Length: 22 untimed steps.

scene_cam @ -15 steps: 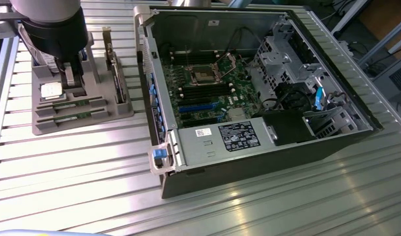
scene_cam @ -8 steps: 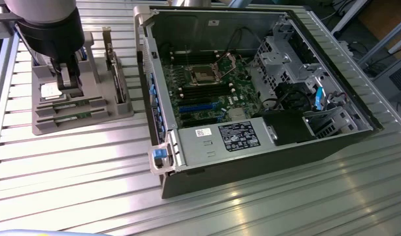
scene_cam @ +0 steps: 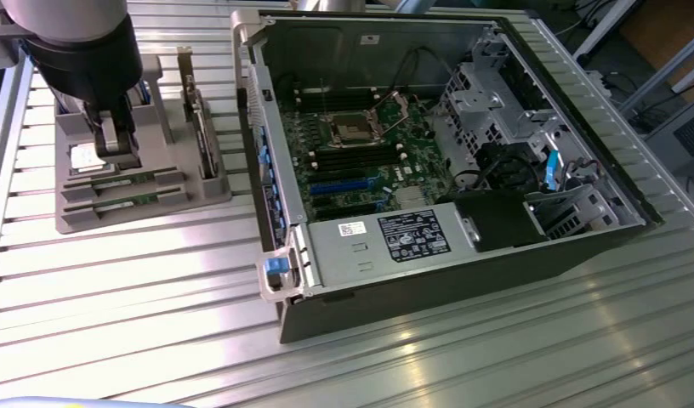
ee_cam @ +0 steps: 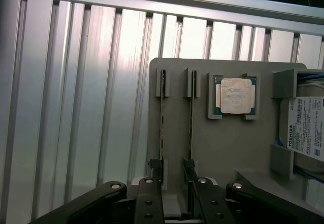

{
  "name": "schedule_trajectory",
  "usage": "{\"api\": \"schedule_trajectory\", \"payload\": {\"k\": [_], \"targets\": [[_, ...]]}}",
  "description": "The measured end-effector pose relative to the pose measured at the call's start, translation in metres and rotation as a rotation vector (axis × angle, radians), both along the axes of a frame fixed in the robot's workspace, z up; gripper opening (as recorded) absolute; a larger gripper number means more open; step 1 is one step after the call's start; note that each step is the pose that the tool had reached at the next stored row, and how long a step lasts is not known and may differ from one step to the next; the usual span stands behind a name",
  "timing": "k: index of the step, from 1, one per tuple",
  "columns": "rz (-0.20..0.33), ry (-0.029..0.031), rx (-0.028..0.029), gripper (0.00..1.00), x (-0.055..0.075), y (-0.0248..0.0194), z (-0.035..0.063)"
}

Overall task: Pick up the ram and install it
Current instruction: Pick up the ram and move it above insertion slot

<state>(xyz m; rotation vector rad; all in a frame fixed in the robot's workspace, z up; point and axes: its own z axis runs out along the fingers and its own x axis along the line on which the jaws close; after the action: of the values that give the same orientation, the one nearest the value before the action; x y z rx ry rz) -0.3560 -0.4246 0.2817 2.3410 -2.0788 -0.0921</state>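
Jaws stand partly open on the gripper [ee_cam: 172,169], released and clasping nothing, as it hangs low over the near end of a gray holder [ee_cam: 223,148] that lies on the slatted aluminium table [scene_cam: 154,289]. Two slots in the holder each carry a thin green board standing on edge: one ram stick [ee_cam: 162,115] and, just beside it and parallel, its twin [ee_cam: 191,115]. The black fingertips [ee_cam: 188,164] sit at the ends of these two slots, close above the sticks but apart from them; which stick they line up with cannot be told. Beyond the twin, a square silver processor chip [ee_cam: 235,96] rests flat in its own recess, and past that a hard drive [ee_cam: 306,128] with a white label sits in the holder's last bay. In the exterior view the arm comes down over the holder near that view's upper left, with the sticks showing as two green strips in front of it. Well apart, toward the exterior view's right, an open computer case [scene_cam: 619,195] lies on its side, baring its motherboard [scene_cam: 370,161] and a silver power supply [scene_cam: 393,242].
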Motion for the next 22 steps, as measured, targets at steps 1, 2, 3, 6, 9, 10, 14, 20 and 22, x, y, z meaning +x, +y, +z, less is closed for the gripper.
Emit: {"api": "schedule_trajectory", "payload": {"k": [1,2,3,6,9,10,14,20,22], "targets": [[0.000,0.0000,0.0000,0.30,0.0000,0.0000,-0.0001],[0.000,0.0000,0.0001,0.30,0.0000,0.0000,-0.0003],[0.000,0.0000,0.0001,0.30,-0.0001,0.0000,-0.0005],[0.000,0.0000,0.0001,0.30,-0.0002,0.0000,-0.0012],[0.000,-0.0001,0.0001,0.30,-0.0002,0.0000,-0.0016],[0.000,0.0000,0.0001,0.30,-0.0002,0.0000,-0.0017],[0.000,-0.0001,0.0001,0.30,-0.0003,0.0001,-0.0031],[0.016,0.0000,0.0000,0.30,-0.0023,0.0000,-0.0067],[0.060,-0.0001,0.0000,0.30,-0.0024,0.0000,-0.0073]]}}
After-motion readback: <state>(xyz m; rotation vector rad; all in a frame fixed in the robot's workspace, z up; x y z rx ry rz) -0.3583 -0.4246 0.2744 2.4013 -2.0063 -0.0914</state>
